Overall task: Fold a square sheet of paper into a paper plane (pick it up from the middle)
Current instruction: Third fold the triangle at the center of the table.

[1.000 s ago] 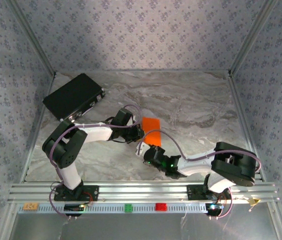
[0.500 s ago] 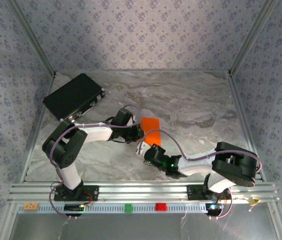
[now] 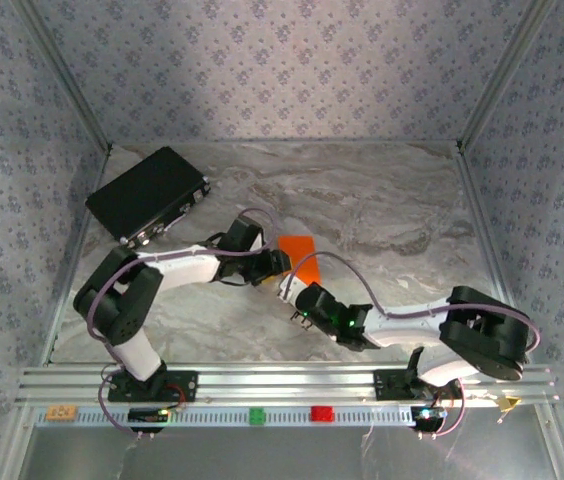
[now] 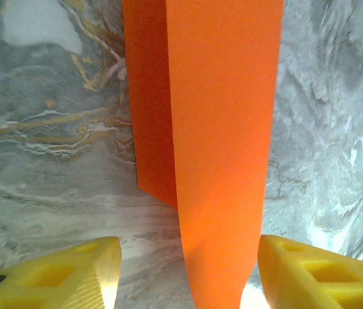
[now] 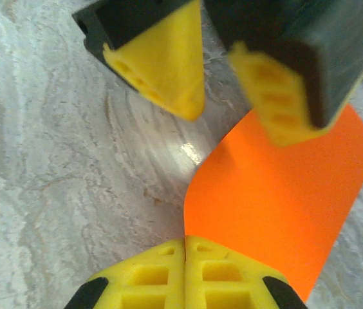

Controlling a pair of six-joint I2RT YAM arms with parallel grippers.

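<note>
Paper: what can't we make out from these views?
- Top view: the paper's near end, hidden under the right hand; any creases are too small to see.
- Left wrist: its far and near ends, cut off by the frame's top and bottom edges.
- Right wrist: its near corner, hidden behind the shut right hand.
</note>
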